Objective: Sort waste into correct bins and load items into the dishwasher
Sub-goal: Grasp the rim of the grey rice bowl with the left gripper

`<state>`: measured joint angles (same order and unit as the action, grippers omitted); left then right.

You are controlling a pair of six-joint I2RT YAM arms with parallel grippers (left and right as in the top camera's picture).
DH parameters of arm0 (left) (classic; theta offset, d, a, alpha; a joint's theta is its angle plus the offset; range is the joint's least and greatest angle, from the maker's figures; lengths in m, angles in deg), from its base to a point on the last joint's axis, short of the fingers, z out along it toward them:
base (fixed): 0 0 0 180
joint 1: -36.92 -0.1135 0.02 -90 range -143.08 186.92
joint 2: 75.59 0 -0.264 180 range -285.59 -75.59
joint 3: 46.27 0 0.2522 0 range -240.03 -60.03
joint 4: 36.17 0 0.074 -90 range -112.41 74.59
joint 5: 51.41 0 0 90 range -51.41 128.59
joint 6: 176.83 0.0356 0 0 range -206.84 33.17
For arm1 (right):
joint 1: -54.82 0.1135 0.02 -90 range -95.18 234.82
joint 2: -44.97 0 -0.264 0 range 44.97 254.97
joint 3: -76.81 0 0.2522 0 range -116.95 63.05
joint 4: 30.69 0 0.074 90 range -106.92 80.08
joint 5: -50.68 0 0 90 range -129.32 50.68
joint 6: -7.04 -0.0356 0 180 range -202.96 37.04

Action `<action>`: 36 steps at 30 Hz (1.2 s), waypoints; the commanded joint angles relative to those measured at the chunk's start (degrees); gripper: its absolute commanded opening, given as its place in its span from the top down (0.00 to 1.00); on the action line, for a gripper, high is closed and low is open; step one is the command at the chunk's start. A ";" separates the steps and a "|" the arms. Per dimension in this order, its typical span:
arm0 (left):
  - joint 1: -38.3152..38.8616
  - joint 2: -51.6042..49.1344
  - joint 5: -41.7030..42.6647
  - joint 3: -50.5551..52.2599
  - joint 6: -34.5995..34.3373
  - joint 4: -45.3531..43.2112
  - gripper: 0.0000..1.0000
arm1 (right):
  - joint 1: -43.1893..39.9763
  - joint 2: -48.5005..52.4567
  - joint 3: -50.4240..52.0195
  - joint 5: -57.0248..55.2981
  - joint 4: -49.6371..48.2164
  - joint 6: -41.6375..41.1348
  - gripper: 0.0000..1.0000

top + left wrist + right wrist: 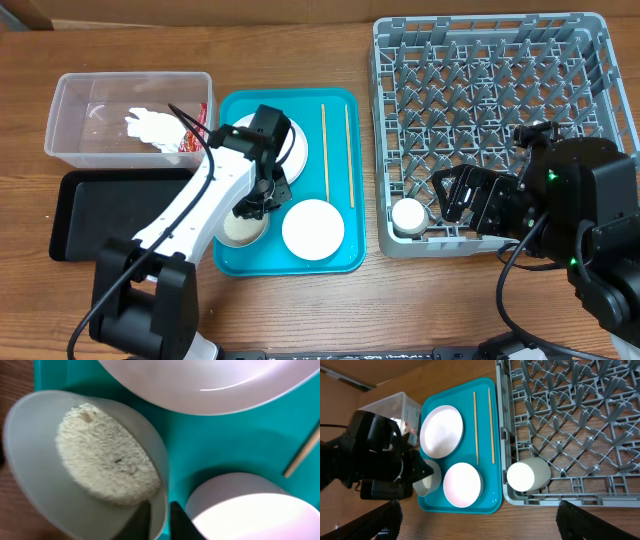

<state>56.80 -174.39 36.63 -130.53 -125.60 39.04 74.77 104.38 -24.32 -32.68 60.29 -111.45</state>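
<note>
My left gripper [159, 522] is slightly open and opening at the rim of a white bowl of rice [107, 460], one finger inside and one outside; it sits at the teal tray's front left [243, 228]. An empty white bowl [313, 229] and a white plate [296, 146] lie on the tray with two chopsticks [336, 150]. My right gripper [480, 525] is open and empty, above the grey dish rack [390, 130]. A white cup [409, 216] stands in the rack's front left corner. The napkin [150, 124] and red wrapper [200, 125] lie in the clear tub [70, 100].
The black tray [110, 215] lies in front of the clear tub, left of the teal tray [345, 255]. The left arm reaches across the black tray's right end. The rack's pegs stand under the right arm.
</note>
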 commanded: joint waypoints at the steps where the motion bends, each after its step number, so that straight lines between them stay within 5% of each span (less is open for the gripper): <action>1: 0.57 -1.16 -1.20 3.15 -0.02 -1.18 0.73 | 0.28 -0.57 0.02 -0.15 -0.15 0.46 0.00; 11: 0.79 -1.18 -1.07 4.09 0.04 -4.44 0.65 | 0.31 -0.50 0.02 -0.15 -0.20 0.46 0.00; 28: -0.48 -0.70 2.58 -1.97 2.64 1.68 0.79 | 0.28 -0.39 0.02 -0.59 -0.24 0.46 0.00; 36: 0.85 -1.29 2.12 -1.31 2.58 -3.06 0.54 | 0.31 1.20 0.02 -0.59 -0.24 0.46 0.00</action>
<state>56.82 -175.15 39.03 -132.06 -123.70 37.03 74.75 104.89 -24.32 -32.73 60.31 -111.41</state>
